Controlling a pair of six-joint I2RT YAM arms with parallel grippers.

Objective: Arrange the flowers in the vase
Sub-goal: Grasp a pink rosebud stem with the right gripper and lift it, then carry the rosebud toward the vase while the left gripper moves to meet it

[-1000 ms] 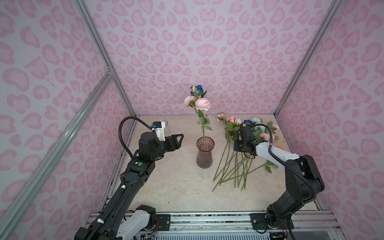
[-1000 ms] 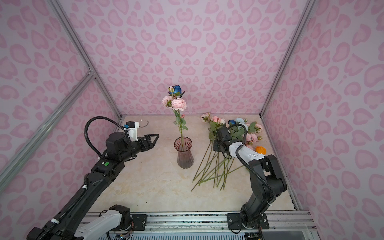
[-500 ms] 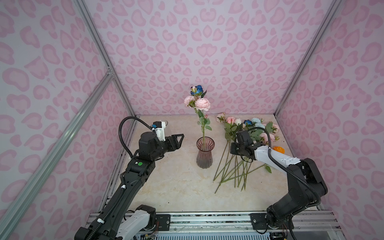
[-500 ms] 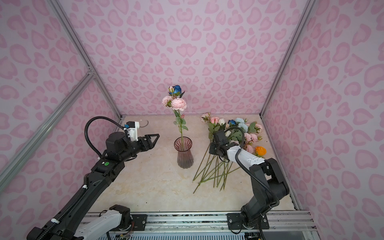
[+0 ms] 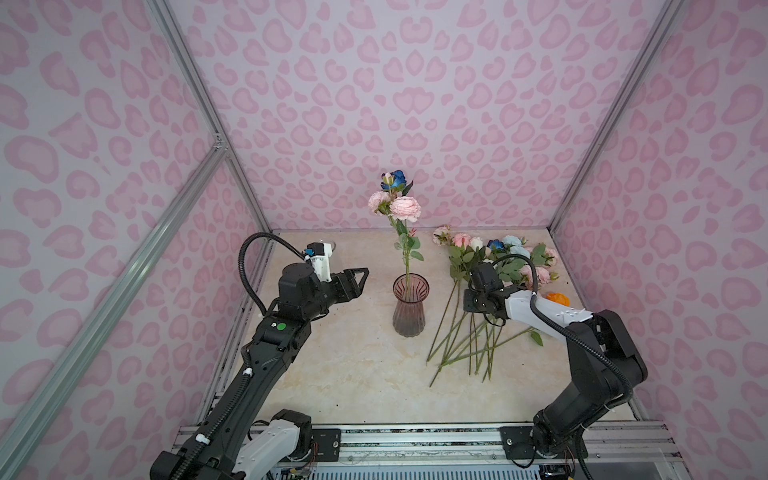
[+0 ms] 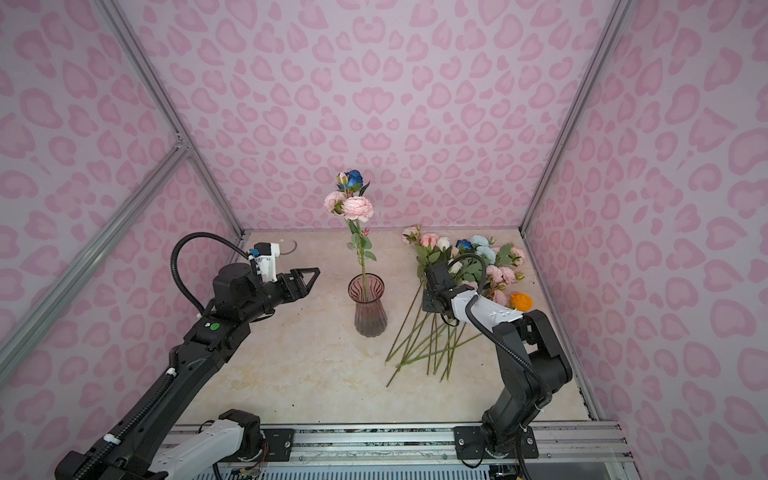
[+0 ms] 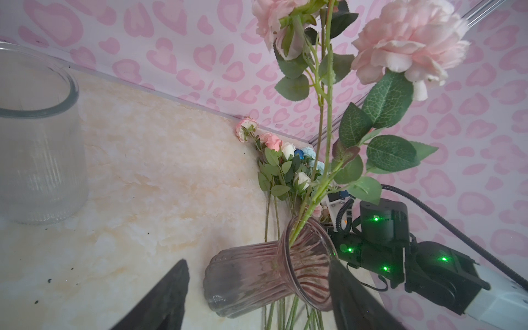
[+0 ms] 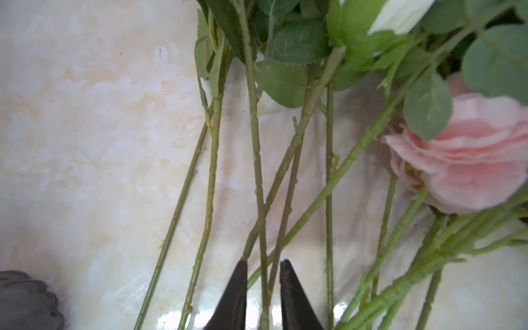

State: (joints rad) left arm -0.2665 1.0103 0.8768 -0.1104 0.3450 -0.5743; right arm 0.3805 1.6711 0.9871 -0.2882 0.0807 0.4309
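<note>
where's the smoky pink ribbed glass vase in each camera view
Both top views: the smoky pink ribbed glass vase stands mid-table between the arms.
Left wrist: close up, just beyond the open left gripper.
Right wrist: only a dark ribbed edge, probably the vase, in the frame's corner.
Shared landmark: the loose green stems lying beside it, seen in every view.

The right gripper (image 8: 263,261) shifts onto the stems (image 8: 258,183)
It has drawn back from the leafy part of the flowers (image 5: 462,241) lying on the table (image 5: 332,374), toward the table's front edge and over bare stems. Its jaws have narrowed to a slim gap with two stems between them. The orange bloom (image 5: 557,298), partly hidden behind the arm a second ago, now shows more fully.
</note>
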